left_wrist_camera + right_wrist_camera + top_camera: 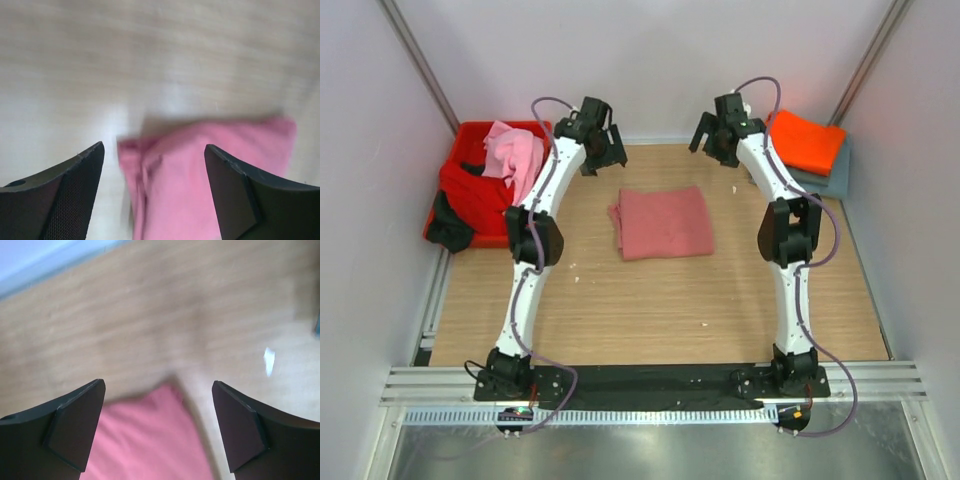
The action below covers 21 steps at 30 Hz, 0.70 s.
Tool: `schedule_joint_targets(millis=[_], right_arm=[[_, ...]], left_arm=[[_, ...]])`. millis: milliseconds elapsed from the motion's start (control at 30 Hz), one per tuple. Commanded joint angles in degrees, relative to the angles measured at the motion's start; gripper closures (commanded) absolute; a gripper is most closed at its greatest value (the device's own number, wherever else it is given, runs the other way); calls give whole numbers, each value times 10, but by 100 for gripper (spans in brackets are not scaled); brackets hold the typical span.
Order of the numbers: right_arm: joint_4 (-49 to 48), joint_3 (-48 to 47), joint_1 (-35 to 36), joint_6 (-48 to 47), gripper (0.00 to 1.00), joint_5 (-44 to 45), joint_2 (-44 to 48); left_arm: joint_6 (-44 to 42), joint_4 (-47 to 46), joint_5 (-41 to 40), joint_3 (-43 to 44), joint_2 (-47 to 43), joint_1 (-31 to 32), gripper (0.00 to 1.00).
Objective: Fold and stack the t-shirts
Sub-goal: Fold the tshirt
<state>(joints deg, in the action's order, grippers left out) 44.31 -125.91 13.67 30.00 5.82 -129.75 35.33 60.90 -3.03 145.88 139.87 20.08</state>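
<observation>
A dusty salmon-pink t-shirt lies folded into a rectangle in the middle of the wooden table. My left gripper hovers above its far left corner, jaws open and empty; the left wrist view shows that corner of the pink shirt below the open left gripper. My right gripper hangs above the far right corner, also open and empty, and the pink shirt shows beneath the right gripper. An orange t-shirt lies folded on a grey-blue one at the back right.
A red plastic crate stands at the back left, holding a light pink shirt, a red shirt and a dark one hanging over its front edge. White walls close in both sides and the back.
</observation>
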Motion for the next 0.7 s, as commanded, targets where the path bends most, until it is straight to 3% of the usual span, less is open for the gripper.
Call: schedule_joint_targets(millis=[0,33,67,100,167,200,333,467,567,600,667], right_arm=[[38,-143,-24,-35,6,-50,-34],[18,-133,-27,-40,6,-50,-23],[0,-76,-32,-44,6,-50,14],[-23,-32,-32,-40,6,-73,43],[-97,97,-32,-34,5,-108,121],[-117,135,-30,-33,5,-116,143],[-198,322,-14,-31,6,-146,246],[-246,426,0,-18,9,-182,299],[-273,486,7,-9,14,-200,305],[-301,542,7,-4,18,-206,306],[-305,553,7,-5,20,-207,307]], left_arm=[[37,177,80,167,87,-64,23],[46,165,73,126,69,-66,25],[47,79,64,62,-1,-55,25],[41,16,58,-102,-57,-48,25],[40,-116,50,-275,-174,-33,23],[38,-136,45,-304,-197,-29,24],[10,-147,35,-359,-256,-14,29],[-5,-216,27,-427,-296,9,39],[-9,-234,60,-416,-273,29,43],[-14,-234,56,-368,-215,49,45],[-12,-234,61,-341,-200,58,46]])
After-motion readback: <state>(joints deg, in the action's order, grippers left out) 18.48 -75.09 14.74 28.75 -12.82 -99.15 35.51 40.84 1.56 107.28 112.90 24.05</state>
